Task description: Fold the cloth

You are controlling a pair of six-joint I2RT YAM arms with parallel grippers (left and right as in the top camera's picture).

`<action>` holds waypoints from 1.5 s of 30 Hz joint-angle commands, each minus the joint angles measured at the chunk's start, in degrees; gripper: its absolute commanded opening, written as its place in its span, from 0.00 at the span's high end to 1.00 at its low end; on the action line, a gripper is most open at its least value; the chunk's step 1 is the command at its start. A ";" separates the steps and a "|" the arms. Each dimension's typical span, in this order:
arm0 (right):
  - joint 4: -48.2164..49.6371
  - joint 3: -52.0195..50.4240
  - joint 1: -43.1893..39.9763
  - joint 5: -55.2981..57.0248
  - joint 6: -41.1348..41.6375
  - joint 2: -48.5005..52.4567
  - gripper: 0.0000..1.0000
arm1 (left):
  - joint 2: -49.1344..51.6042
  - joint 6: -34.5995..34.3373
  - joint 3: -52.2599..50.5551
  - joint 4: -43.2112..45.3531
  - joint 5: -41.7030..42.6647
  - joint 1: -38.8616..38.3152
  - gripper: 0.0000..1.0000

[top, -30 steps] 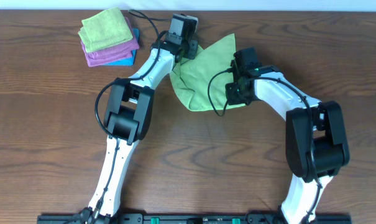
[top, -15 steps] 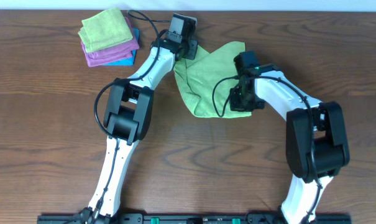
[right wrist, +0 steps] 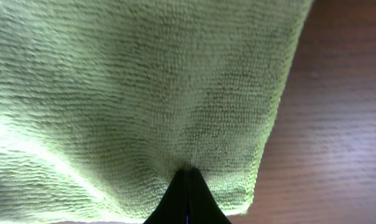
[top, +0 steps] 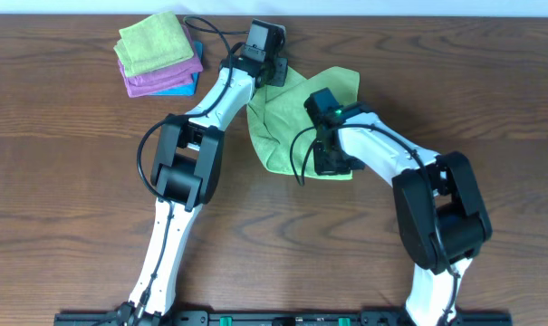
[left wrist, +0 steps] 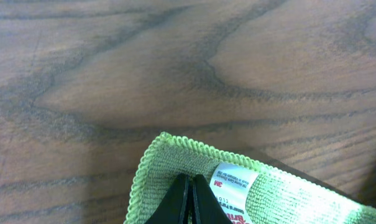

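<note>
The wooden table point(top: 74, 226) fills every view. On it the lime-green cloth point(top: 287, 113) is strung between the two sets of fingers. It is bunched and creased rather than flat, and one lobe reaches past the right wrist toward the table's far edge.

Well off to the left of the left fingers sits a stack of folded cloths point(top: 158, 52), green over purple over blue. It is apart from the work.

The left gripper point(left wrist: 188, 193) is fully closed, its tips pinching a corner of the cloth. From there the fabric runs back under the fingers, with bare wood ahead of them. The right gripper point(right wrist: 186, 180) is likewise clamped tight on the cloth. The fabric fans out ahead of its tips, a side hem falls away to their right, and there is table beyond that.

Holding two separate points looks meant to pull the creased cloth out flat. With one anchor only, the soft fabric would sag and twist.

Up close the cloth is looped terry with a stitched, ridged hem, and gentle ripples radiate from the right pinch. A small white printed tag point(left wrist: 232, 183) lies just right of the left fingertips, touching them or nearly so.
</note>
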 commanded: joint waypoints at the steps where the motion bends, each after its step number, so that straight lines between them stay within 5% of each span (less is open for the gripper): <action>1: -1.31 -3.04 -0.48 3.74 1.01 1.84 0.99 | 1.51 -0.66 -1.18 -3.34 -0.24 -0.26 0.94; 16: -2.23 -11.91 -0.96 3.34 2.73 1.81 0.99 | 1.49 -0.85 -1.18 -8.70 -0.22 -0.66 0.94; 45: -6.32 -12.26 -5.64 8.66 3.82 1.55 0.99 | 0.94 -4.94 -1.18 -17.18 0.22 -0.68 0.94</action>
